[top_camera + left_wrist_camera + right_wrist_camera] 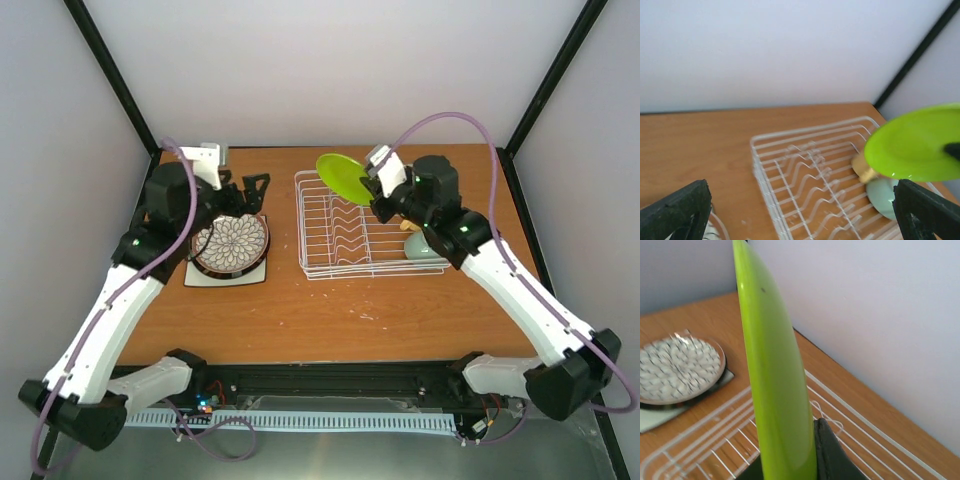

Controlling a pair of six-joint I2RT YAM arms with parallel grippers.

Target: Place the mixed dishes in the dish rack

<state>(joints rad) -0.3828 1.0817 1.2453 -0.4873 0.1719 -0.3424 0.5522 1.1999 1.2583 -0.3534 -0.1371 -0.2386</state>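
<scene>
On the far half of the counter (350, 310), seen from overhead, my right tool (378, 190) is clamped on the edge of the lime-green plate (343, 177). It holds the plate tilted above the far left corner of the dish rack (335, 235). The mint-green bowl (425, 250) and the yellow handled mug (412, 225) sit at the rack's right end, partly hidden by that arm. My left tool (247, 190) hangs spread and empty over the brown floral-patterned plate (231, 243), which rests on the white square plate (200, 277) left of the rack. From the left wrist, both fingers (680, 210) stand wide apart with nothing between them. Beyond them the rack (805, 165) shows thin white wire and wavy dividers, with the lime plate (915, 145) floating over the mug (865, 170) and bowl (882, 197). From the right wrist, the plate (775, 390) is edge-on: a smooth, glossy, thin disc, gripped low down beside a dark finger (832, 455), above the rack wires (865, 430). The floral plate (680, 370) lies blurred beyond. I judge the main risk to be that slick rim pivoting or sliding in so narrow a pinch. If I lower it out of line with the dividers, it may land on a wire crest and skid flat. It could also shove the light rack, or knock the mug.
</scene>
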